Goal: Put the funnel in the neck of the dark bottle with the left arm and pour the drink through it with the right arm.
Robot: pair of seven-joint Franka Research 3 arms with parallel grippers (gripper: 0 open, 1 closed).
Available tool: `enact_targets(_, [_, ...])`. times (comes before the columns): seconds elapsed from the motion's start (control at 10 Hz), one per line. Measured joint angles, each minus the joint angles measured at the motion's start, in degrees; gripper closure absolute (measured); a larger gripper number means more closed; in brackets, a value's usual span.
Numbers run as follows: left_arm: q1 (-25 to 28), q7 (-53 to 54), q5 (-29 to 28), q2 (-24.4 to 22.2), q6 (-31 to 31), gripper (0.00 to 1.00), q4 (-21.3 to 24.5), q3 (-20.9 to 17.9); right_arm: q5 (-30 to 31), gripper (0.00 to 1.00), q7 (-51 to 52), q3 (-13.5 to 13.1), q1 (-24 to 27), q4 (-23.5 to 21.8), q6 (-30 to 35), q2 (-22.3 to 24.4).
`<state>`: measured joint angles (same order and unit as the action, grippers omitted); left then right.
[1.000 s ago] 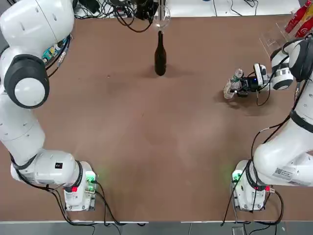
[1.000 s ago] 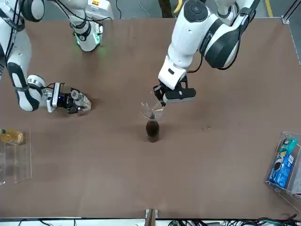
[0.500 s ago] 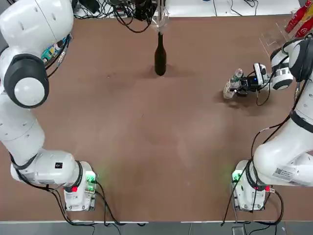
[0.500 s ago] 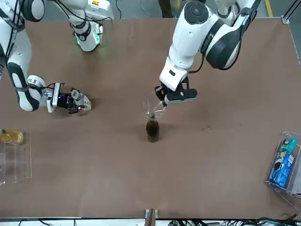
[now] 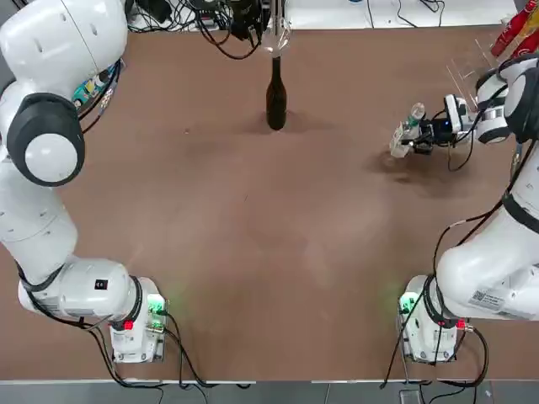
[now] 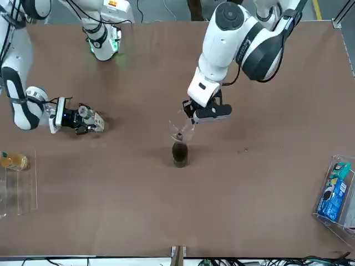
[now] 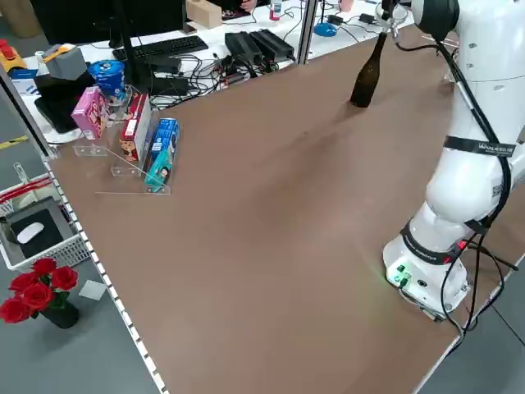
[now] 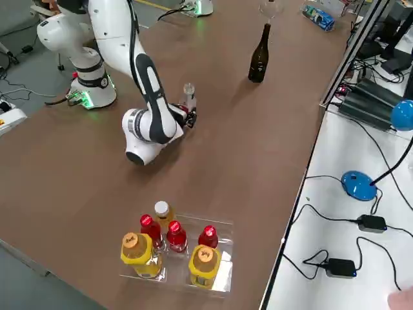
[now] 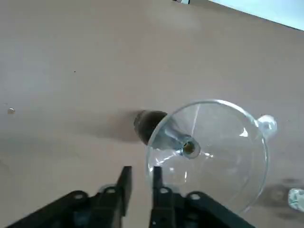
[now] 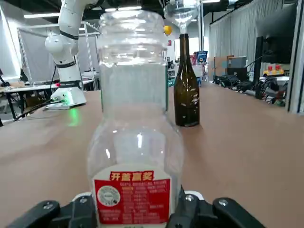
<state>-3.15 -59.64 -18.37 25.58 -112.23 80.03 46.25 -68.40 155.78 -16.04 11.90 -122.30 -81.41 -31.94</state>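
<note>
The funnel sits in the neck of the dark bottle, the left fingers [image 9: 124, 183] open; right fingers [image 10: 190, 204] clamp the drink [image 10: 136, 142], which likely carries over next.

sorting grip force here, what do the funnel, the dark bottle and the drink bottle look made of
Funnel: clear glossy plastic, probably; table shows through it.
Dark bottle: dark brown glass, seemingly, with sharp glints.
Drink: clear bottle with moulded neck threads and a printed label, likely plastic.
</note>
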Motion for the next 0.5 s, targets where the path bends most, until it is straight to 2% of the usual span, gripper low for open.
enact_targets(0.3, [0.5,0.0,0.43,-0.07,-0.01,0.23,-0.85,0.0,3.16,0.48,-4.31,-1.93,-0.04,-0.2,0.16,6.88])
enact_targets(0.4, [1.2,0.01,2.45,-0.24,0.04,0.15,-1.71,-0.19,4.24,0.48,-6.4,-2.48,-0.05,-0.27,0.17,8.64])
enact_targets(0.5, [2.33,1.42,6.12,-0.64,0.33,0.11,-2.21,-0.95,5.48,0.48,-9.04,-2.89,-0.05,-0.31,0.19,10.33])
